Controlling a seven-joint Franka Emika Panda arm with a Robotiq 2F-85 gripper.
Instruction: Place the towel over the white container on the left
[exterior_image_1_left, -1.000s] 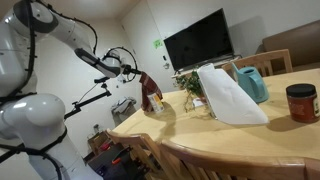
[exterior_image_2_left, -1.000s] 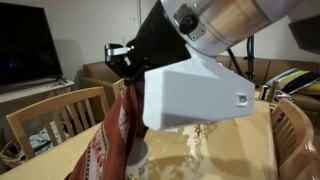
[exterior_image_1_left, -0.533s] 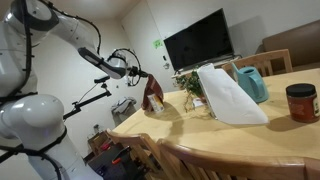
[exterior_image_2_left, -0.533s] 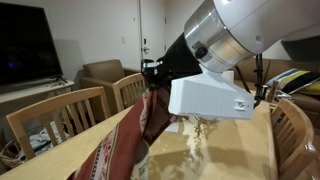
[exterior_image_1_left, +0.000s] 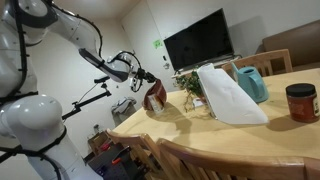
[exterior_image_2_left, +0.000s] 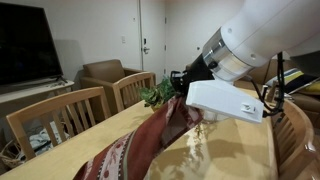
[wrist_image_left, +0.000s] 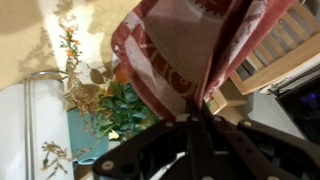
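Fingers (wrist_image_left: 196, 125) are clenched tight on the towel (wrist_image_left: 200, 45). They pinch a gathered edge of it, and in the wrist view you see no gap between them, only maroon cloth with a pale pattern fanning away from the pinch.

In an exterior view your fingers (exterior_image_1_left: 143, 76) sit above the far corner of the bench (exterior_image_1_left: 260, 140), at the end of the outstretched arm. The towel (exterior_image_1_left: 155, 96) hangs straight down from them, with its lower end close to the wood. You cannot tell from here whether it touches. In an exterior view the towel (exterior_image_2_left: 150, 140) runs from the fingers (exterior_image_2_left: 182, 82) down and toward the camera, spreading wide and low over the bench (exterior_image_2_left: 230, 150).

You can make out the white container in one exterior view, though the cloth hangs in front of part of it. Whether the towel rests on it cannot be told.

The plant (exterior_image_1_left: 190, 85) stands near the towel and apart from it, further along the bench. The wrist view shows the plant (wrist_image_left: 125, 108) beside the cloth, with the teal jug (wrist_image_left: 85, 135) just next to it. A large white slanted object (exterior_image_1_left: 230, 95) leans mid-bench, with the teal jug (exterior_image_1_left: 252, 84) behind it. A dark red-brown jar (exterior_image_1_left: 300, 102) stands well apart from the towel at the opposite end.
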